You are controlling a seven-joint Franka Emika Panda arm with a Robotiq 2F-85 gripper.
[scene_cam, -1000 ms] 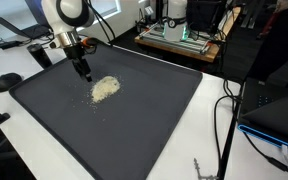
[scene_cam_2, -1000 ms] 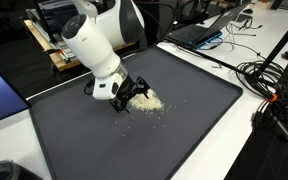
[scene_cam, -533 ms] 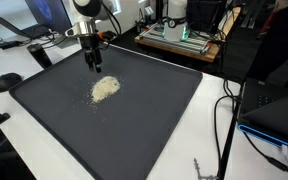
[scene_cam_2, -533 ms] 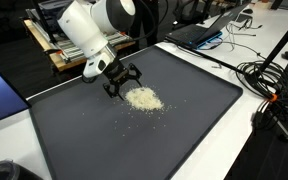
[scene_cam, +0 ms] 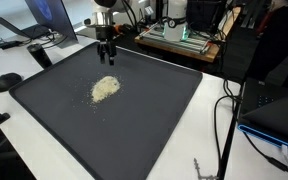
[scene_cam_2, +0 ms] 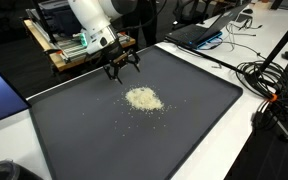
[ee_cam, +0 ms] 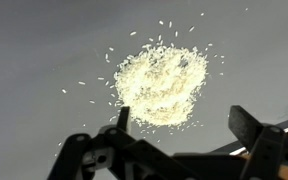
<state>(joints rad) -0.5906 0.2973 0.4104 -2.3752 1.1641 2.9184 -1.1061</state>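
Dark mat covers most of the white surface, and in both exterior views desks with screens and wires stand behind it. A small heap of pale grains lies loose on the mat, nearer its far left part, with a few stray grains around it. The grains are long white grains of rice. The pincer hangs in the air over the far edge of the mat, just beyond the heap and apart from it. Its fingers are spread wide and have nothing between them. A wooden table top sits on the far side and holds some machine parts, too small to make out. The arm is cut off at the top in both exterior views. In the wrist view the pincer is cut off at the bottom edge, and only its two dark fingers and part of its frame show.
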